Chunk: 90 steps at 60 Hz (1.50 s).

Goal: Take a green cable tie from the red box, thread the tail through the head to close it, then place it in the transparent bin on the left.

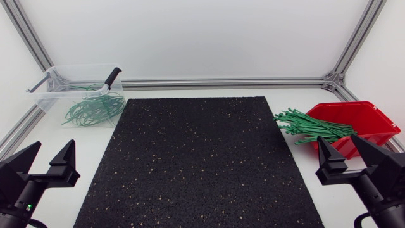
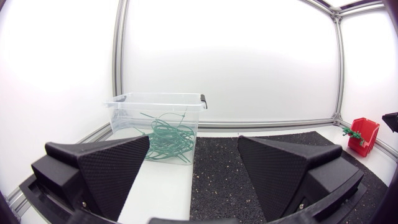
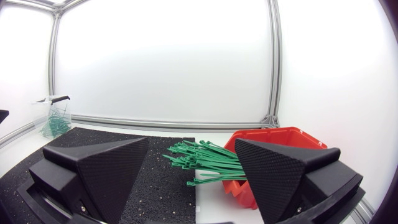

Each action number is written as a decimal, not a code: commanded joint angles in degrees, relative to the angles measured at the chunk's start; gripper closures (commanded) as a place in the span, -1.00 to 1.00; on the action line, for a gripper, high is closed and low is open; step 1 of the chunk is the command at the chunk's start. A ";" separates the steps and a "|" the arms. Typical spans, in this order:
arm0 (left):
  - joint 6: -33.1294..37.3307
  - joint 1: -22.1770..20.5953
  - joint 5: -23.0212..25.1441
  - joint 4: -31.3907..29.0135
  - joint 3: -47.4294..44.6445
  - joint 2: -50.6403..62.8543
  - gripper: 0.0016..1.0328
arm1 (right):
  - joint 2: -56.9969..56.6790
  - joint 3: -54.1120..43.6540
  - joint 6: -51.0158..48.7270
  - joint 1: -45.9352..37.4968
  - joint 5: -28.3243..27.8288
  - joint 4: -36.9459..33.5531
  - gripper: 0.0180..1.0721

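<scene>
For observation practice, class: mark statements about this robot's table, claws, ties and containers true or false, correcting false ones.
1. The transparent plastic bin holds looped green cable ties. True.
2. The right black wedge-fingered claw grips a tie. False: it is open, empty.
3. Straight green cable ties stick out of the red plastic box. True.
4. The left claw is over the red box. False: it is across the white table, open.

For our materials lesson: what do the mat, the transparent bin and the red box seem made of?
Mat: probably rubber granulate, matte black with pale flecks. Transparent bin: clear glossy plastic, see-through walls. Red box: likely moulded plastic, smooth, uniform red.
</scene>
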 commanded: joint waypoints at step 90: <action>-1.03 0.41 -0.42 -0.45 -2.44 -0.54 -0.92 | 49.78 59.92 -8.96 -3.70 2.05 -38.94 -0.93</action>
